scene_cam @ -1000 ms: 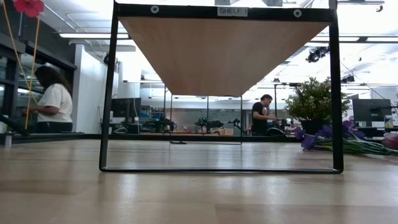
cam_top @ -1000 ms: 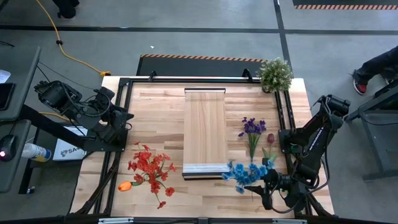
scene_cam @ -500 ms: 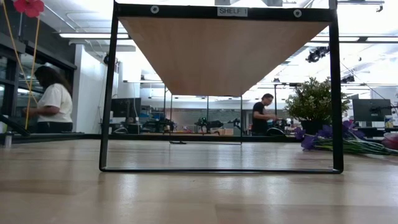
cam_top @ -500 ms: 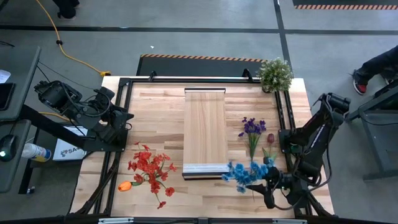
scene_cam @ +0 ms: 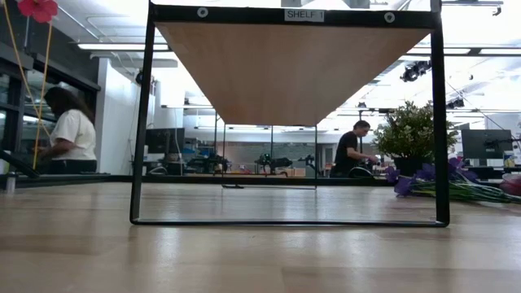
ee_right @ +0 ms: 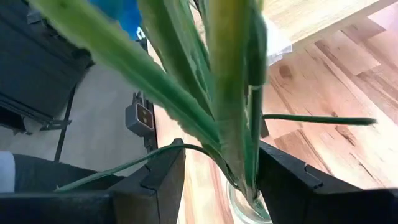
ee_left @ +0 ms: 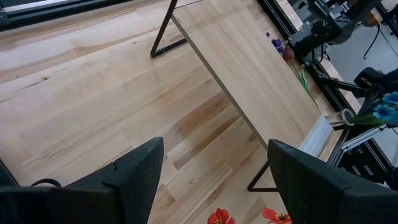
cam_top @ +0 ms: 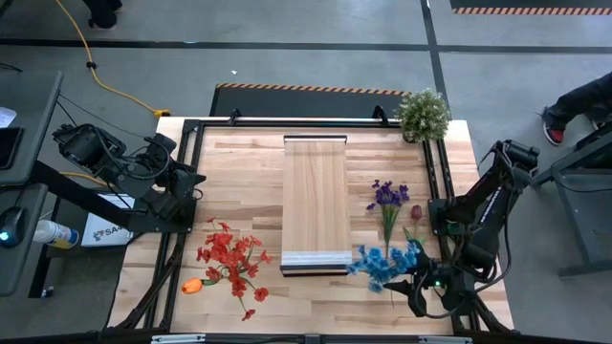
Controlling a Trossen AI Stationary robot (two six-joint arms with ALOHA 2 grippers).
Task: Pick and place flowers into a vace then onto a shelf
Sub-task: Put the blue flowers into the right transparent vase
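My right gripper point(cam_top: 421, 285) point(ee_right: 221, 158) is at the table's near right corner, shut on a clear glass vase point(ee_left: 344, 118) that holds blue flowers point(cam_top: 384, 262) on green stems point(ee_right: 230, 106). Red flowers point(cam_top: 230, 258) and an orange one point(cam_top: 192, 285) lie on the tabletop left of the shelf point(cam_top: 316, 205). Purple flowers point(cam_top: 389, 195) and a dark-red one point(cam_top: 415, 212) lie to its right. My left gripper point(cam_top: 188, 183) point(ee_left: 214, 149) hangs open above the table's left edge, touching nothing. My right gripper has the glass vase between its two fingers point(ee_right: 163, 180), close to the rim point(ee_right: 241, 204). The fingers come slanting down from the table's right. The vase is tilted, with the blue heads leaning toward the shelf's near end. Its base is hidden.
The shelf stands raised on a black frame point(scene_cam: 142, 122) in the table's middle. A bushy potted plant point(cam_top: 423, 113) stands at the far right corner. Bare wood lies between the shelf and the left edge point(ee_left: 93, 93). People stand in the room beyond point(scene_cam: 69, 134).
My right gripper has tipped and rolled a little while holding the vase, and the blue flower heads have shifted slightly toward the table's right and far side. My left gripper has kept still.
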